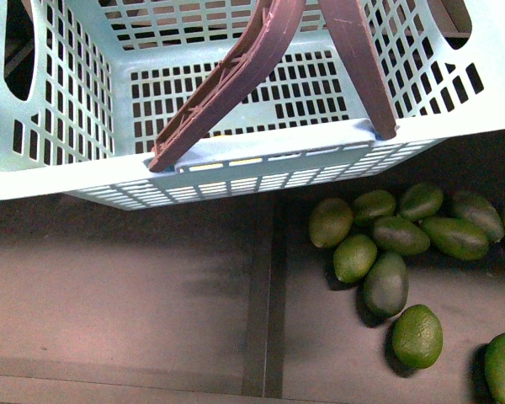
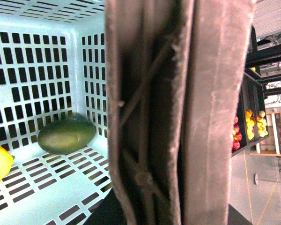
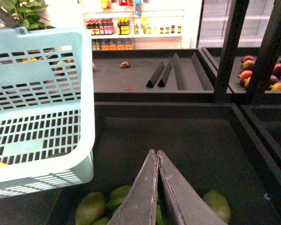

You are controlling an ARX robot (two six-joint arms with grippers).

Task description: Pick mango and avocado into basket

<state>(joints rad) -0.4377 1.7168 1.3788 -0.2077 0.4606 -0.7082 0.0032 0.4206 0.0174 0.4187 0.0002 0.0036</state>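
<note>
- At 10 to 12 o'clock in the front view, we see the basket point(image 1: 93, 181), light teal with slotted walls and floor; its near rim runs across the upper half of the frame.
- Two brown handles point(image 1: 236, 80) cross above the basket opening and meet the near rim at about 10 and 2 o'clock.
- At 6 to 9 o'clock in the front view, we see the dark shelf point(image 1: 126, 286), with a divider strip point(image 1: 265, 311) running toward 6 o'clock.
- At 3 to 5 o'clock in the front view, we count a cluster of avocados point(image 1: 379, 244) on the shelf, just below the basket rim; several touch one another. One green fruit point(image 1: 417, 336) lies apart from the cluster toward 5 o'clock.
- Neither arm shows in the front view.
- From the left wrist view, we see the basket interior point(image 2: 47, 75). One avocado point(image 2: 66, 136) lies on the slotted floor against the wall, and a yellow mango point(image 2: 0, 163) lies just beside it at the frame edge.
- A brown handle point(image 2: 178, 112) fills the centre of the left wrist view at very close range. We cannot tell how the left gripper's fingers stand; they are not distinguishable.
- From the right wrist view, we see the right gripper point(image 3: 158, 154) with its fingers pressed together, nothing between them, above green fruit point(image 3: 91, 206) in the dark bin. The basket stands just beside it.
</note>
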